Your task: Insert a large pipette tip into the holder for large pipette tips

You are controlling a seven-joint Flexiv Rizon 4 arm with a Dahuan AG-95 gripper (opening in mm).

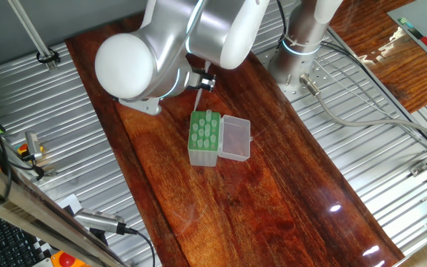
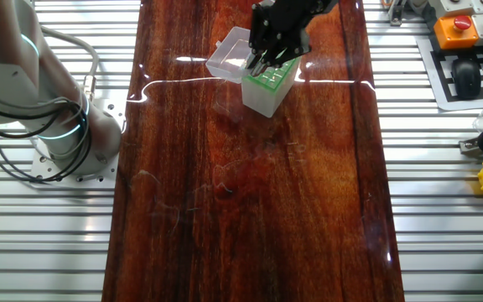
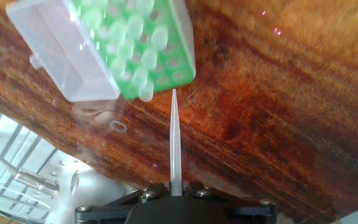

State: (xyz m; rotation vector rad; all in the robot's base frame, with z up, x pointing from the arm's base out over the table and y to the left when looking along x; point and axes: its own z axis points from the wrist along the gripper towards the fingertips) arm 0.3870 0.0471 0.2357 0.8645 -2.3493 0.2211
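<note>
a: where's the large pipette tip (image 3: 175,140) right now?

b: pinched in the claw (image 3: 176,190) – in the hand view it sticks straight out from between the black fingers, the wide end gripped, the narrow point aimed toward the holder for large pipette tips (image 3: 160,59).

a: is the point in a hole yet?

b: no. in the hand view the point ends just short of the near edge of the green rack, over bare wood, and i can't tell how high above it hangs.

a: and the holder itself?

b: pale green box standing on the dark wooden surface (image 1: 273,193), with its clear lid (image 1: 235,139) swung open and lying flat beside it, on its right in one fixed view. several holes already carry whitish tips – their round tops stand up from the grid.

a: can you see the tip from the side cameras?

b: barely. in one fixed view a thin pale line (image 1: 197,96) hangs below the silver wrist, just far of the holder (image 1: 204,138). in the other fixed view the black claw (image 2: 262,60) sits right over the holder (image 2: 268,88) and lid (image 2: 227,54), and the tip is too thin to pick out.

a: anything else around?

b: the arm's base (image 2: 65,138) is bolted on the ribbed metal left of the wood.
</note>
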